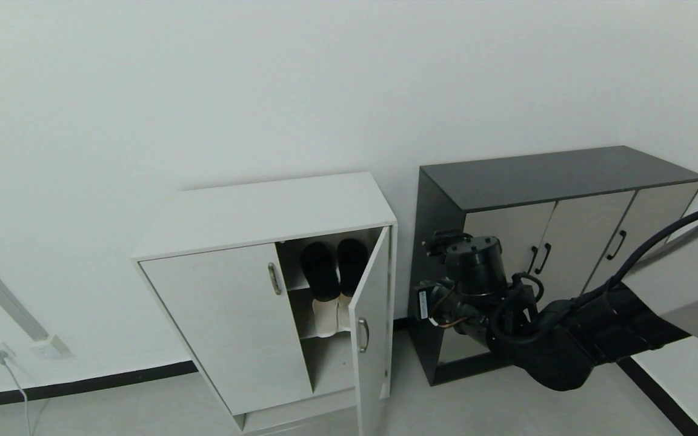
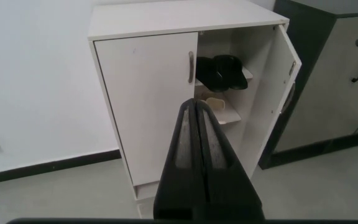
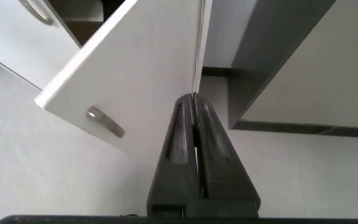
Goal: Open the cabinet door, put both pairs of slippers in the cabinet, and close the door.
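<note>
Left claw [image 2: 196, 106] is pressed together, holding nothing, and faces the white cabinet [image 1: 264, 212] with open floor in front. Black slippers [image 1: 334, 263] are on the upper shelf, the pale pair [image 1: 325, 318] just below, both inside. Only the right door [image 1: 373, 290] stands ajar. Right claw [image 3: 194, 99] is also pressed together, empty, tip by the door's outer face near the hinge side. Risk: a push there likely has poor leverage and may skid into the narrow gap beside the dark cabinet [image 1: 555, 172] — better nearer the handle [image 1: 363, 335].
</note>
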`<state>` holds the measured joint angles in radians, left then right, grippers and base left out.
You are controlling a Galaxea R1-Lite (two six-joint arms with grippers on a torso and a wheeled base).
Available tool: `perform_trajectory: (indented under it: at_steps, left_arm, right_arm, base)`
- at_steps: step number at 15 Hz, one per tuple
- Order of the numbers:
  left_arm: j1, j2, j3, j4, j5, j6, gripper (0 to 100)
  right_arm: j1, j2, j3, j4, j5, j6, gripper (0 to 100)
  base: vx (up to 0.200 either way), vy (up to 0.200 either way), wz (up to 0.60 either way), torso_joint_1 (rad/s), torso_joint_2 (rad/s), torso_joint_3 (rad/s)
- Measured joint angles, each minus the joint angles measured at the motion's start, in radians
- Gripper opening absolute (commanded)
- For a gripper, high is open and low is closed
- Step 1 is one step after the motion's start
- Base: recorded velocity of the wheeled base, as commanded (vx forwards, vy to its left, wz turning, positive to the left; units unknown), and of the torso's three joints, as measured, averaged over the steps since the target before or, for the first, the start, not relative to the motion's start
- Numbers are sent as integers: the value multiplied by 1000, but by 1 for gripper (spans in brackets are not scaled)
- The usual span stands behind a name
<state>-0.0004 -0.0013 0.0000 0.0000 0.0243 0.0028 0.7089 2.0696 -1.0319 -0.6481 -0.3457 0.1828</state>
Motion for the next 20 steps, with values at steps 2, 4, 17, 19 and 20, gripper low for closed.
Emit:
perform_trajectory:
  at_steps: [2,4,17,19,20]
  left_arm:
    - [0,0,0,0,0,0,0]
    - [0,0,0,0,0,-1,0]
    - [0,0,0,0,0,-1,0]
    - [0,0,0,1,-1,-1,0]
    - [0,0,0,1,-1,-1,0]
  right_arm:
    - [3,-1,0,-1,0,-1,0]
    - [6,-1,3,0,0,-2,0]
    - [-15,-58,168,-81,-3,-45,0]
    - [-16,-86,243,-107,0,-43,0]
    - [-16,-97,280,-135,0,-43,0]
  base:
    - [0,0,600,0,2,2]
    - [0,0,600,7,10,-5]
    - [15,0,0,1,0,0]
    - [200,0,0,-14,-2,2]
    - [200,0,0,-7,-7,12]
